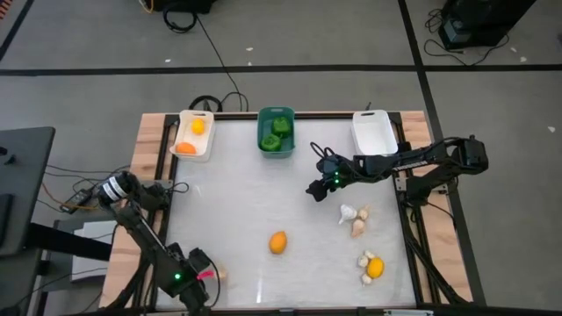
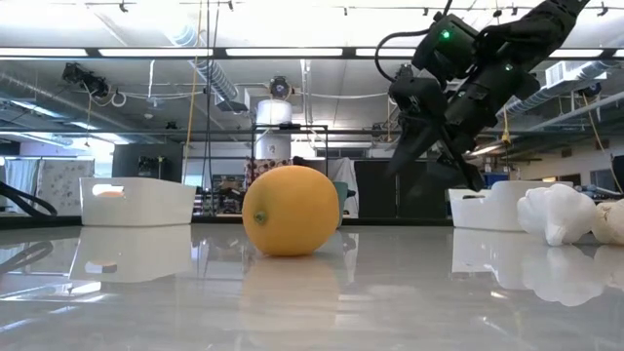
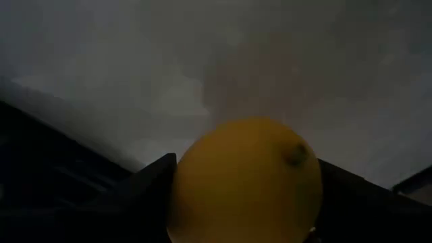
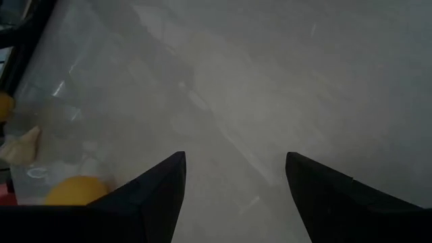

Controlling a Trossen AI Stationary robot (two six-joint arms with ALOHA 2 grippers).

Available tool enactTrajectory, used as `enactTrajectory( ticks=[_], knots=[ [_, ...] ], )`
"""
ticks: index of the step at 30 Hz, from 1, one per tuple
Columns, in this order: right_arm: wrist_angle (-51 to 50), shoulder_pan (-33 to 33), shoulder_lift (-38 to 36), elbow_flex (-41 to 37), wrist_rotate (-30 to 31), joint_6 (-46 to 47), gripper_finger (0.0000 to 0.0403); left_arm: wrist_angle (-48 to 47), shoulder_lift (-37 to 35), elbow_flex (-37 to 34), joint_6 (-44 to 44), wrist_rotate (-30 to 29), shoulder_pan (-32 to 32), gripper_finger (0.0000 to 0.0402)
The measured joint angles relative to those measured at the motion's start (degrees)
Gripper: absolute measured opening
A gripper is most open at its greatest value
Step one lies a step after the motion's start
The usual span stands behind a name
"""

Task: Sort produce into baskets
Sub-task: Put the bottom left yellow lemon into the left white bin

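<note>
Yellow fruit sits between the left gripper fingers, jaws closed on it; could get squirted out if pinched off-centre. Right gripper hangs spread, empty.

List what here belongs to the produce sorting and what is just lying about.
Job:
left white basket, holding fruit
green basket, holding peppers
right white basket
orange fruit
garlic bulbs
yellow fruit
second yellow fruit at the left gripper
right gripper, open

Lying about:
floor cables
black equipment
</note>
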Motion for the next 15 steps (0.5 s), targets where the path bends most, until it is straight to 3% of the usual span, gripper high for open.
enactTrajectory(
  ticks=[7, 15],
  knots=[
    [0.88, 0.00, 0.00, -0.02, -0.03, -1.02, 0.0265, -11.11, -8.20, 0.00, 5.87, -9.04, 6.79, 0.0292],
    [0.86, 1.70, 0.00, -0.02, -0.06, -1.12, 0.0265, -20.38, -18.85, 0.00, 20.48, -22.21, 21.80, 0.0292]
  ],
)
